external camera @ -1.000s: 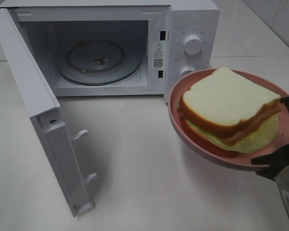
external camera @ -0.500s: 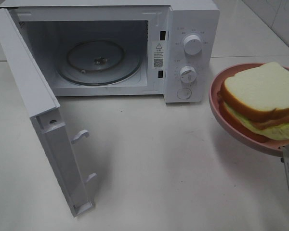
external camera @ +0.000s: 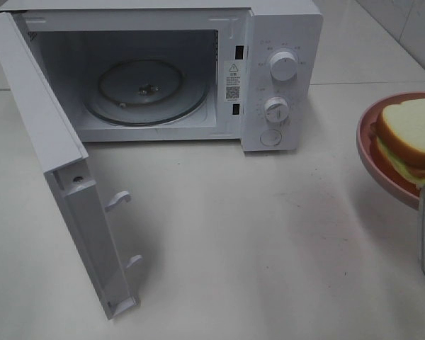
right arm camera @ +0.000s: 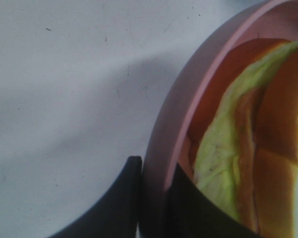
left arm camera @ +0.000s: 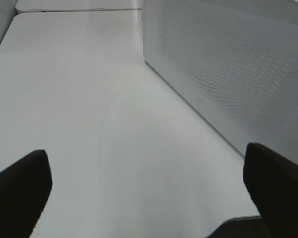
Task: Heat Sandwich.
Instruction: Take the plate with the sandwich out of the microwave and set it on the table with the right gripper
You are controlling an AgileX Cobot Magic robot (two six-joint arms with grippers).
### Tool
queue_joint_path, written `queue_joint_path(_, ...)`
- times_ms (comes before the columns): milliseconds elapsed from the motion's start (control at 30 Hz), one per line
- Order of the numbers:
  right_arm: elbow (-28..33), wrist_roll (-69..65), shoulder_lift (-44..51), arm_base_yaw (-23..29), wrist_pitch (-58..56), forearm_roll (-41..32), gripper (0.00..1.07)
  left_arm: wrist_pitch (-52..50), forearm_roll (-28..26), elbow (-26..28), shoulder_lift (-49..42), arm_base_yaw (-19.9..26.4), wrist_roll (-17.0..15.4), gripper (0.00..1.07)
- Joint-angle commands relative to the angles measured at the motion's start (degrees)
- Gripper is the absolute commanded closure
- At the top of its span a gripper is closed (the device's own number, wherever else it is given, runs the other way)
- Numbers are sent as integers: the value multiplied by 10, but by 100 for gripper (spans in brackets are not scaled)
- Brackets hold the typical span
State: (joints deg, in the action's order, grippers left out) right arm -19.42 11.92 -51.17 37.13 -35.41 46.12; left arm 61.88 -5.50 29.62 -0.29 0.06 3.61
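I see a boxy white microwave oven (external camera: 198, 71) of smooth painted metal standing at the far edge of the matte off-white tabletop (external camera: 234, 248). Its hinged door (external camera: 57, 163) swings wide toward the left side, showing two white plastic latch hooks on its inner face. Inside lies a round clear glass turntable (external camera: 145, 90), and two round white knobs (external camera: 283, 65) sit on the right control panel.

The square white-bread sandwich (external camera: 411, 138) lies on a round pink plate (external camera: 372, 149) with a raised smooth rim, at the right edge of the tabletop, well apart from the oven. Its top slice looks soft and pale with a tan crust; under it I see a reddish-brown filling and a wrinkled pale green lettuce layer.

My right gripper (right arm camera: 154, 198) is pinched onto the plate's rim, one black finger outside the rim and one inside. My left gripper (left arm camera: 149, 188) has its dark jaws spread fully apart over bare tabletop beside the outer face of the oven's open door, holding nothing.
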Motion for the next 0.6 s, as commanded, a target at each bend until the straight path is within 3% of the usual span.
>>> queue_joint_path(33,-3,-57,-14,-1,-8,53,106,-3,-3,0,-3,1,-1,9)
queue_joint_path(267,-6,-150,-45,-1,-25,97,106,-3,-3,0,-3,1,-1,9)
queue_joint_path(600,-60,-322,-143,-1,-101,117,106,-3,-3,0,-3,1,-1,9)
